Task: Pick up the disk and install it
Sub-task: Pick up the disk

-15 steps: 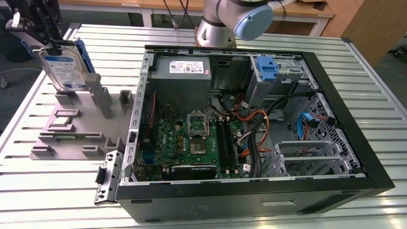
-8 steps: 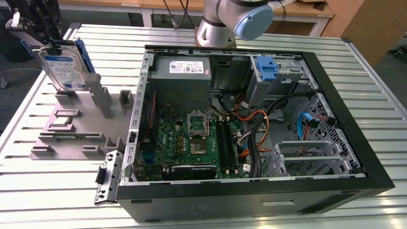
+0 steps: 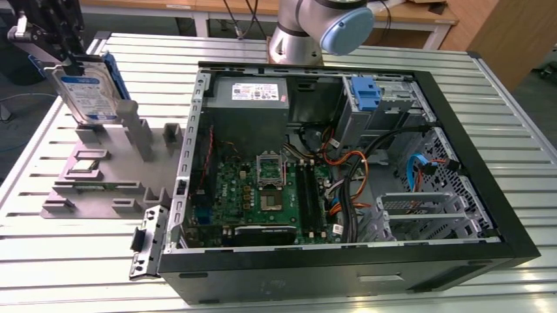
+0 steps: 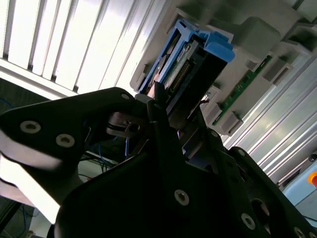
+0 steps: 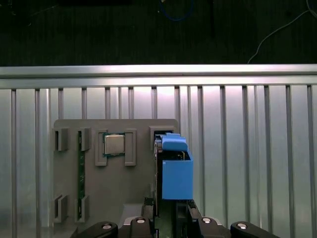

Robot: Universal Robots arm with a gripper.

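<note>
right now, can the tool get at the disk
Probably yes: the tool looks closed on the top edge of the disk, which stands upright at the grey holder, with nothing between them.

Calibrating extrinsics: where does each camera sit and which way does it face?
Exterior view: off the arm, high, looking down on the open computer case and grey fixture; shows the arm and the gripper.
First wrist view: on the wrist, facing down past the gripper onto the disk edge and fixture.
Second wrist view: on the wrist, angled along the gripper body at the disk.
Shared: all three show the gripper clamped on the disk.
</note>
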